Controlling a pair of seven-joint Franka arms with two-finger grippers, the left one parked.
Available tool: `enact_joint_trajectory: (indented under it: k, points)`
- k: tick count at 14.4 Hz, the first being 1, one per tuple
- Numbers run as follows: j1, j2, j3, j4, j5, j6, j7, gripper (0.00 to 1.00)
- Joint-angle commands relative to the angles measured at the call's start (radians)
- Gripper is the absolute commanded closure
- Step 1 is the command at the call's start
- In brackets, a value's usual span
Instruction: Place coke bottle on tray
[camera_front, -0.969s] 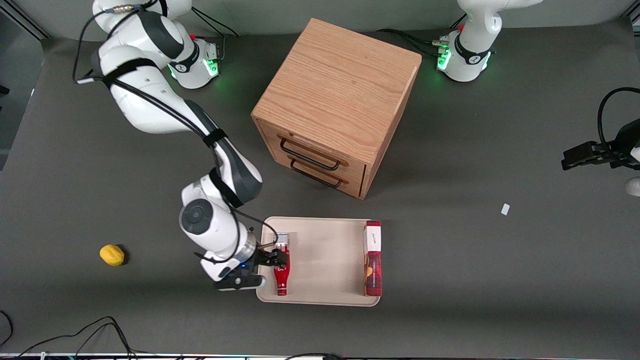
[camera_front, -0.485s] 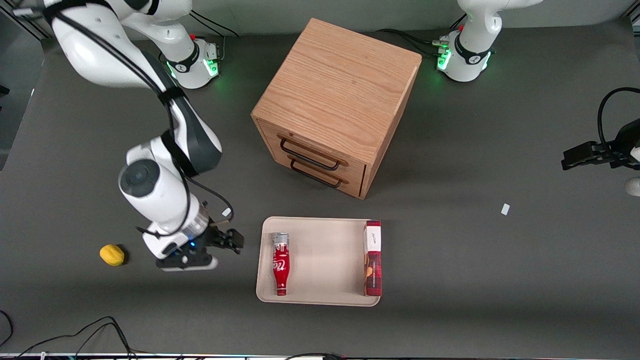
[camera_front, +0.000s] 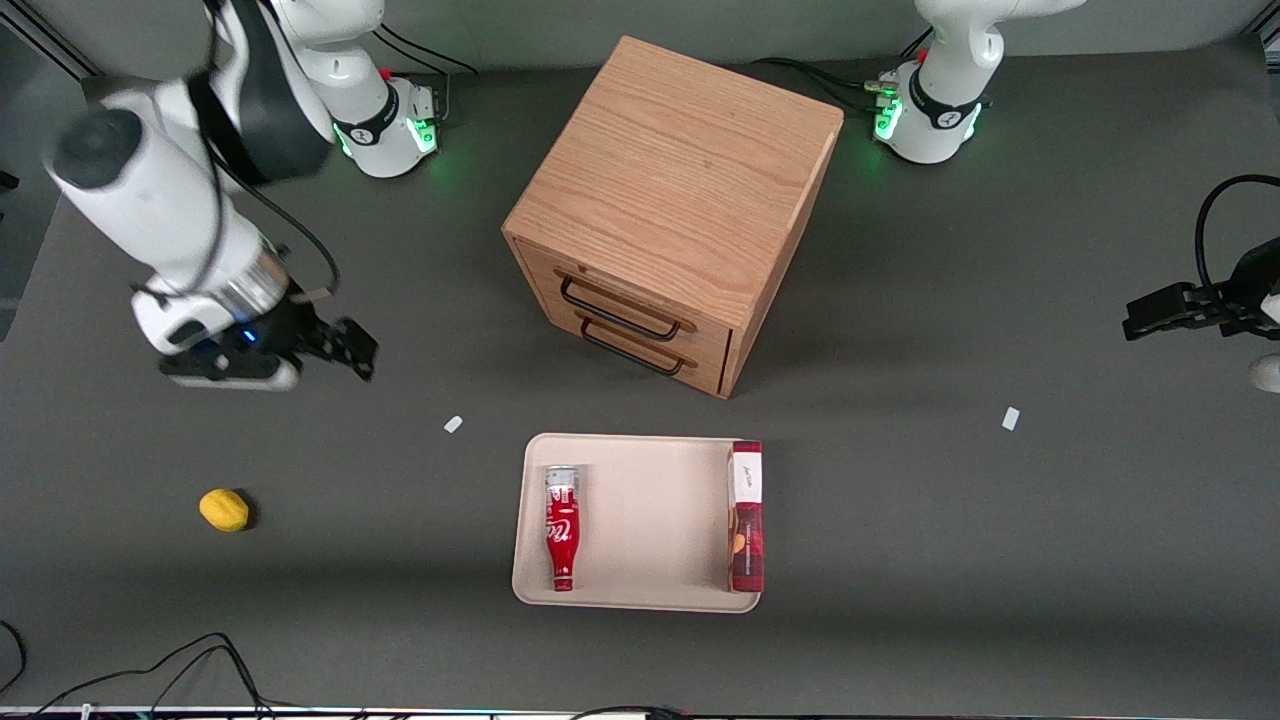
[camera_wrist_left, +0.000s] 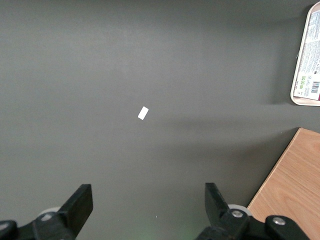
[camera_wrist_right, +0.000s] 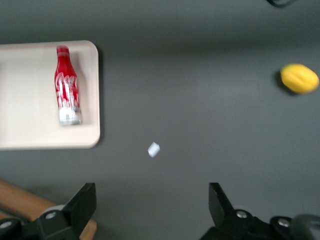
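Coke bottle (camera_front: 561, 528): lying flat on your tray (camera_front: 640, 590), near the bench's front edge. Gripper (camera_front: 352, 350): well apart from it, raised toward the working arm's end, fingers spread wide, empty.

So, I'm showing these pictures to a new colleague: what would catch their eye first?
Probably the big oak-coloured wooden drawer cabinet mid-table. Next, nearer the front camera, the flat beige rectangular tray, where the small red coke bottle lies on its side, apart from a long red box. The right arm's black two-finger gripper hangs open and empty toward the working arm's end.
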Motion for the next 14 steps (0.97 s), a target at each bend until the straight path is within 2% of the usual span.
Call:
enact_joint_trajectory:
  k: [1,6,9,12,14]
  points:
    - [-0.003,-0.151,-0.056,-0.064,0.052,-0.136,-0.096,0.0]
    - [-0.001,-0.259,-0.128,-0.044,0.038,-0.314,-0.248,0.0]
    - [-0.004,-0.248,-0.131,0.003,0.02,-0.339,-0.229,0.0]
    - [-0.003,-0.234,-0.129,0.038,-0.047,-0.38,-0.195,0.0]
    - [-0.003,-0.219,-0.129,0.049,-0.049,-0.396,-0.176,0.0]
